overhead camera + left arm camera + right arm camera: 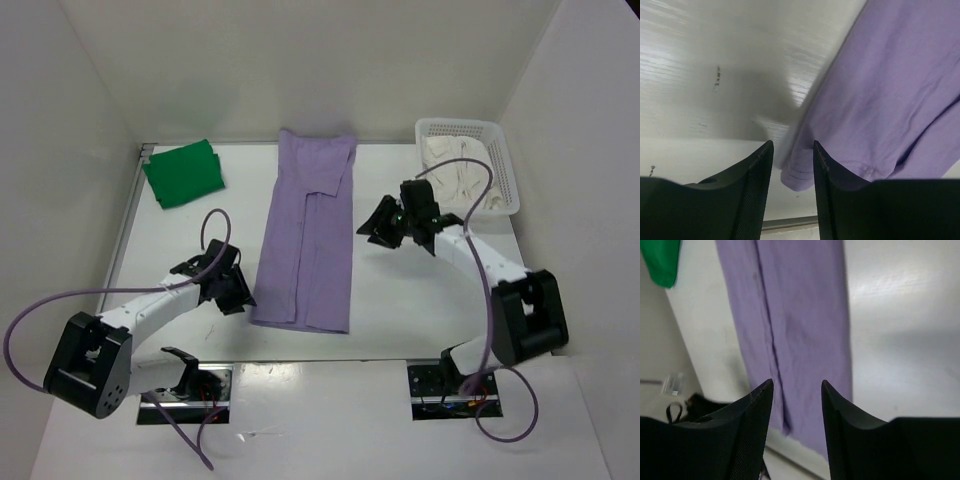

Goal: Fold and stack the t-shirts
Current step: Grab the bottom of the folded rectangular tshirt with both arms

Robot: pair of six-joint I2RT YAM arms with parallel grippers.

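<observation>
Lavender t-shirt (305,240): lies flat mid-table as a long narrow strip, its sides folded in to meet along a line down the middle. Its far end reaches the back wall and its near end lies between the two arms.
Green t-shirt (185,172): a folded bundle in the far-left corner of the table (420,300), well apart from the lavender one.
Cream t-shirt (455,175): crumpled inside the white basket (505,175) at the far-right corner.
Left gripper (238,298): low at the table, just beside the near-left corner of the lavender t-shirt. In the left wrist view its black fingers (757,170) stand apart, and the shirt's hemmed corner shows in the gap between the tips. The cloth there lies slack – the jaws are not pressed onto it.
Right gripper (372,228): raised above the table, just off the right edge of the lavender t-shirt, about halfway along it. Its wrist view looks down over the strip and the fold line – the jaws are parted with nothing between them.
</observation>
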